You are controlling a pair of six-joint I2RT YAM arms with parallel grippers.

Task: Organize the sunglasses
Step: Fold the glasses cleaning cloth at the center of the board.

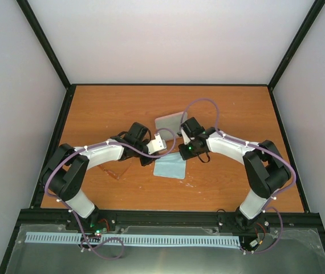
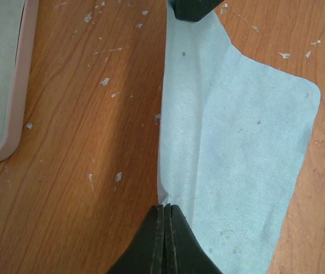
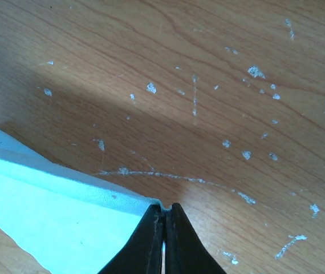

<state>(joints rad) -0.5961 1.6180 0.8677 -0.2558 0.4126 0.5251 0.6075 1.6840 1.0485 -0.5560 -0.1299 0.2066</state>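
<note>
The sunglasses (image 1: 116,172), amber-brown and see-through, lie on the table beside the left arm's forearm, apart from both grippers. A light blue cloth (image 1: 170,168) lies between the two grippers. My left gripper (image 2: 165,206) is shut on one corner of the cloth (image 2: 248,148), and that edge is lifted and creased. My right gripper (image 3: 163,208) is shut on the neighbouring corner of the cloth (image 3: 48,217). From above, the left gripper (image 1: 148,160) and right gripper (image 1: 181,154) stand at the cloth's far edge. The right gripper's dark tip (image 2: 191,8) shows at the top of the left wrist view.
The pink case (image 1: 169,122) lies open just beyond the cloth, pale inside facing up; its rim (image 2: 21,85) shows at the left of the left wrist view. The wooden table (image 1: 225,108) has black rails around it and white specks on its surface.
</note>
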